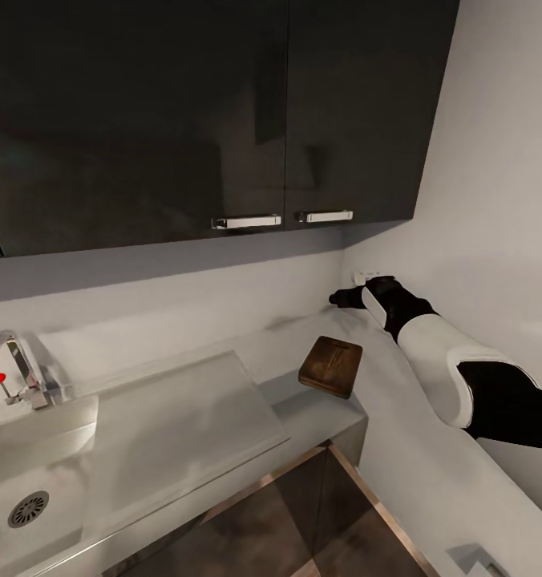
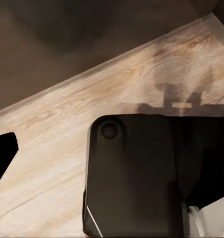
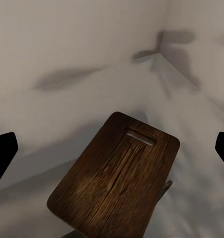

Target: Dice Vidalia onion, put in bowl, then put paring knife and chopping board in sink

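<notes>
Head view: the chopping board [image 1: 331, 366] lies flat on the countertop [image 1: 303, 409], near its right end and close to the front edge, well apart from the sink [image 1: 30, 473] at the left. The board's long axis runs from the front edge toward the back wall. The right gripper [image 1: 343, 299] hovers beyond the board near the wall corner; its opening cannot be judged here.

Left wrist view: wooden floor [image 2: 52, 148]; left gripper state cannot be told.

Right wrist view: the fingertips [image 3: 3, 153] stand wide apart, holding nothing. The board's handle slot [image 3: 140, 139] points toward the wall corner.

Judged progress: no dicing is evident; the board is not yet in the sink.
</notes>
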Available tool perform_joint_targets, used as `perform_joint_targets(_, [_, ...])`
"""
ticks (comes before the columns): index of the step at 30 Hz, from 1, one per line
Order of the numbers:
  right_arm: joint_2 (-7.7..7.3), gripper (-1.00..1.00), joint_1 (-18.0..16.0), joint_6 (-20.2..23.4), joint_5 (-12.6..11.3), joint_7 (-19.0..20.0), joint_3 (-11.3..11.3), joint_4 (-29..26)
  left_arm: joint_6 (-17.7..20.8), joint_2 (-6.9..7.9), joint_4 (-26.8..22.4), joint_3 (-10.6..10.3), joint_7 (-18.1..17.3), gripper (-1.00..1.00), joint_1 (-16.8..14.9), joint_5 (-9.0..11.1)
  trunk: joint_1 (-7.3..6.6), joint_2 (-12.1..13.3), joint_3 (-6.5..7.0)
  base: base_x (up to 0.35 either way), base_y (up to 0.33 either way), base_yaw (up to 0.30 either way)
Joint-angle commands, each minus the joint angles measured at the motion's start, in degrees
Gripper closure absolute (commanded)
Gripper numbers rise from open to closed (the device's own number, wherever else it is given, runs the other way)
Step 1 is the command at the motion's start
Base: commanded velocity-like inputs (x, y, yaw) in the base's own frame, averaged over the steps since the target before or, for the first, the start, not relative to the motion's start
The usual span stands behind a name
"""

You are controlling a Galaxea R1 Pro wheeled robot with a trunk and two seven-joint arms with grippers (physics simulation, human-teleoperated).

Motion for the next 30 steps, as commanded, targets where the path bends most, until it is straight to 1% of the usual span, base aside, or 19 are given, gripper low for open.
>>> perform_joint_targets(1, [0.04, -1.0, 0.0, 0.3, 0.3, 0.2, 0.0, -0.1, 0.0, 0.14, -0.1, 0.1, 0.1, -1.0, 0.1, 0.1, 0.04, -0.1, -0.12, 0.0, 0.0, 0.0])
perform_joint_targets(3, [0.09, -1.0, 0.0, 0.3, 0.3, 0.2, 0.0, 0.0, 0.0, 0.13, -0.1, 0.2, 0.2, -1.0, 0.0, 0.3, 0.04, -0.1, -0.12, 0.0, 0.0, 0.0])
perform_joint_targets(5, [0.15, -1.0, 0.0, 0.3, 0.3, 0.2, 0.0, 0.0, 0.2, -0.44, -0.7, 0.3, 0.3, -1.0, -0.1, 0.5, 0.04, -0.1, -0.12, 0.0, 0.0, 0.0])
perform_joint_targets(6, [0.15, -1.0, 0.0, 0.3, 0.3, 0.2, 0.0, 0.0, 2.3, -0.59, -1.1, 0.3, 0.3, -1.0, -0.1, 0.5, 0.04, -0.1, -0.12, 0.0, 0.0, 0.0])
perform_joint_targets(7, [0.16, -1.0, 0.0, 0.3, 0.3, 0.2, 0.0, 0.0, 6.1, -0.8, -1.8, 0.3, 0.3, -1.0, -0.2, 0.5, 0.04, -0.1, -0.12, 0.0, 0.0, 0.0])
perform_joint_targets(8, [0.17, -1.0, 0.0, 0.3, 0.3, 0.2, 0.0, 0.0, 10.7, -0.93, -3.1, 0.3, 0.3, -1.0, -0.2, 0.5, 0.04, -0.1, -0.12, 0.0, 0.0, 0.0])
perform_joint_targets(9, [0.16, -1.0, 0.0, 0.3, 0.3, 0.2, 0.0, 0.0, 13.1, -0.98, -4.1, 0.3, 0.3, -1.0, -0.2, 0.5, 0.04, -0.1, -0.12, 0.0, 0.0, 0.0])
perform_joint_targets(11, [0.12, -1.0, 0.0, 0.3, 0.3, 0.2, 0.0, 0.0, 23.4, -1.06, -10.3, 0.0, 0.2, -1.0, -0.2, 0.4, 0.04, -0.1, -0.12, 0.0, 0.0, 0.0])
perform_joint_targets(13, [0.11, -1.0, 0.0, 0.3, 0.3, 0.2, 0.0, 0.0, 28.7, -1.12, -14.3, -0.2, 0.2, -1.0, -0.2, 0.4, 0.04, -0.1, -0.12, 0.0, 0.0, 0.0])
perform_joint_targets(15, [0.1, -1.0, 0.0, 0.3, 0.3, 0.2, 0.0, 0.0, 40.7, -1.29, -23.3, -0.5, 0.1, -1.0, -0.2, 0.4, 0.04, -0.1, -0.12, 0.0, 0.0, 0.0])
perform_joint_targets(16, [0.12, -1.0, 0.0, 0.3, 0.3, 0.2, 0.0, 0.0, 43.4, -1.32, -25.6, -0.7, 0.1, -1.0, -0.2, 0.4, 0.04, -0.1, -0.12, 0.0, 0.0, 0.0])
perform_joint_targets(18, [0.16, -1.0, 0.0, 0.3, 0.3, 0.2, 0.0, 0.0, 53.3, -1.29, -35.7, -2.3, 0.0, -1.0, 0.0, 0.4, 0.04, -0.1, -0.12, 0.0, 0.0, 0.0])
perform_joint_targets(19, [0.16, -1.0, 0.0, 0.3, 0.3, 0.2, 0.0, 0.0, 55.4, -1.22, -38.2, -2.9, 0.0, -1.0, 0.1, 0.4, 0.04, -0.1, -0.12, 0.0, 0.0, 0.0])
perform_joint_targets(21, [0.18, -1.0, 0.0, 0.3, 0.5, 0.2, 0.0, 0.0, 62.7, -0.62, -46.5, -5.3, -0.1, -1.0, 0.6, 0.4, 0.04, -0.1, -0.12, 0.0, 0.0, 0.0])
perform_joint_targets(22, [0.18, -1.0, 0.0, 0.3, 0.6, 0.2, 0.0, 0.0, 65.7, -0.12, -49.6, -6.0, -0.1, -1.0, 0.8, 0.4, 0.04, -0.1, -0.12, 0.0, 0.0, 0.0])
perform_joint_targets(23, [0.18, -1.0, 0.0, 0.3, 0.7, 0.2, 0.0, 0.0, 68.1, 0.25, -52.0, -6.5, -0.1, -1.0, 1.0, 0.4, 0.04, -0.1, -0.12, 0.0, 0.0, 0.0])
perform_joint_targets(26, [0.18, -1.0, 0.0, 0.3, 0.8, 0.2, 0.0, 0.0, 70.7, 0.7, -54.2, -7.1, -0.1, -1.0, 1.4, 0.5, 0.04, -0.1, -0.12, 0.0, 0.0, 0.0])
perform_joint_targets(28, [0.18, -1.0, 0.0, 0.3, 0.8, 0.2, 0.0, 0.0, 71.6, 0.82, -54.0, -7.8, -0.1, -1.0, 1.5, 0.5, 0.04, -0.1, -0.12, 0.0, 0.0, 0.0])
perform_joint_targets(30, [0.18, -1.0, 0.0, 0.3, 0.9, 0.2, 0.0, 0.0, 72.3, 0.86, -52.2, -9.7, -0.1, -1.0, 1.6, 0.5, 0.04, -0.1, -0.12, 0.0, 0.0, 0.0])
